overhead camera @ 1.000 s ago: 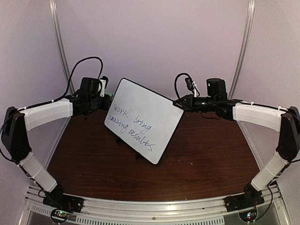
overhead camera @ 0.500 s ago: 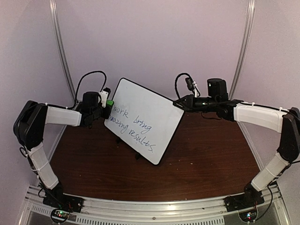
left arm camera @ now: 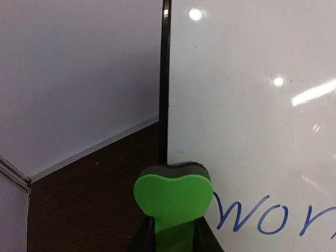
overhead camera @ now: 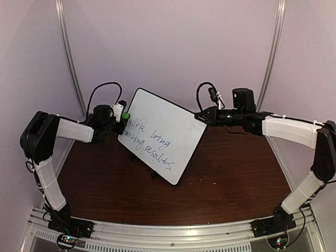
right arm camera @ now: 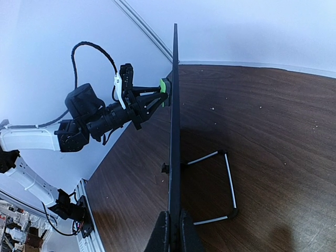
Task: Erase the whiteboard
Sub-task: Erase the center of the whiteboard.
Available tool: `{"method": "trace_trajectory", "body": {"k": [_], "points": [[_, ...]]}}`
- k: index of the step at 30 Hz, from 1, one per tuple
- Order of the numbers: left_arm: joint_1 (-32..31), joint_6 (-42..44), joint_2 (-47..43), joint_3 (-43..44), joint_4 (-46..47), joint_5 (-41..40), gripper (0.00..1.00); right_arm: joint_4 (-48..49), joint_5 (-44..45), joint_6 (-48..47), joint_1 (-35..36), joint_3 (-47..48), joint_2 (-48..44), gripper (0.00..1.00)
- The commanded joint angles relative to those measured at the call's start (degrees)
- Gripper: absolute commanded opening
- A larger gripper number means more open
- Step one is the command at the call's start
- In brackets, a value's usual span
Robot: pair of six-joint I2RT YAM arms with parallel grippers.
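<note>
the whiteboard [overhead camera: 160, 134] stands tilted in the middle of the top view, on the brown table [overhead camera: 231, 178], propped from behind by a wire stand [right arm camera: 220, 184]. blue handwriting [overhead camera: 149, 142] runs across its lower half. the left gripper [overhead camera: 122, 116], at the board's upper left edge, is clamped on a green eraser [left arm camera: 173, 197] whose dark felt sits at the black frame, just left of the first word; whether it touches cannot be told. the right gripper [right arm camera: 171, 231] is closed tight on the board's right edge.
</note>
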Motion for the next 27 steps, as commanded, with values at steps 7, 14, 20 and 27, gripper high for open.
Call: {"method": "trace_trajectory", "body": {"k": [7,14,20,27], "points": [[0.35,1.18,1.59,2.33,3.09,1.82,0.15,1.39,-5.79,-1.67,1.47,0.15,-0.97,0.00],[-0.19,-2.29,0.34,-0.97,6.12,8.49,0.14,1.14,-5.75,-1.56,1.51,0.59,-1.11,0.00],[-2.28,-2.28,0.18,-1.99,6.15,6.27,0.14,1.37,-5.90,-1.39,1.52,0.77,-0.67,0.00],[-1.78,-4.54,2.51,1.84,3.88,-9.94,0.12,1.32,-5.85,-1.38,1.51,0.57,-0.98,0.00]]}}
